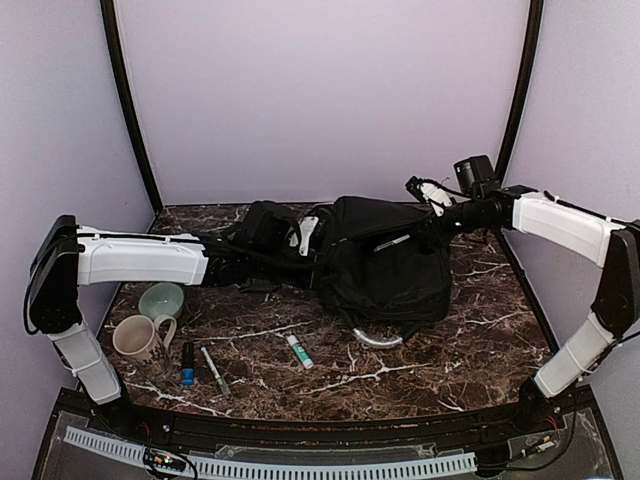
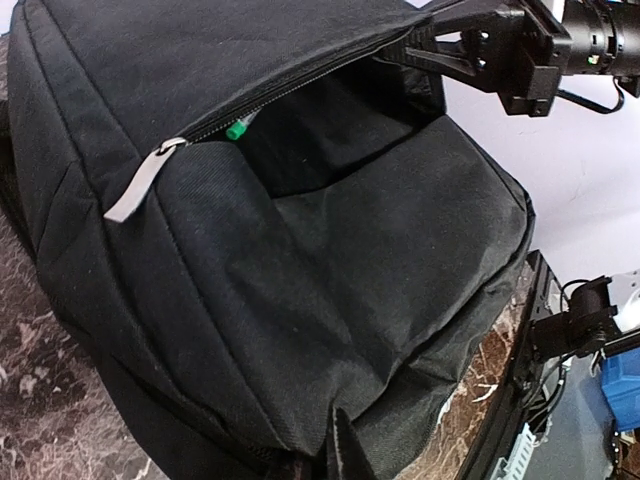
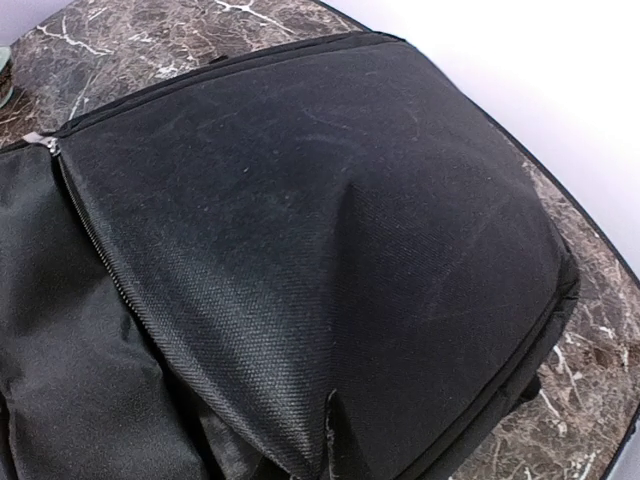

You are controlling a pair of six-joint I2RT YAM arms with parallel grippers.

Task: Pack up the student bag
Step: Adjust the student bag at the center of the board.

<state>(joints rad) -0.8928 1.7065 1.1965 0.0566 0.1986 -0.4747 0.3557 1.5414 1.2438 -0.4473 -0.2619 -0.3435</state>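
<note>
Bag: your large black soft fabric backpack [image 1: 385,270] lies flat on the dark brown white-veined marble table [image 1: 480,340], right of centre and toward the far wall.
Long axis: it runs roughly from the far wall toward your near edge. A grey curved loop [image 1: 375,338] sticks out at the near end. You cannot tell for certain from these views which end is the top.
Opening: the zip is undone along the far part of the bag, and the mouth gapes toward the left wrist camera. A grey zipper pull [image 2: 140,185] hangs at the end of the track.
Inside: a green-capped pen [image 2: 237,128] shows just inside the mouth, close to the pull.
Right gripper [image 2: 410,50]: your right arm reaches in from the right, with its jaws closed on the upper lip of the opening at the far right corner, holding the flap raised.
Left gripper [image 1: 315,243]: it is against the bag's left side with its jaws closed. In the left wrist view the fabric puckers into a fold at the bottom edge, so it appears to pinch the bag cloth.
Loose items: left of the bag, well apart from it, you have a pale green round bowl [image 1: 162,298] and just beside it a beige handled mug [image 1: 140,340]. Nearer the front edge lie a short black marker with a blue end [image 1: 187,362], a slim silver pen [image 1: 214,370] and a white tube with a green label [image 1: 299,351].
</note>
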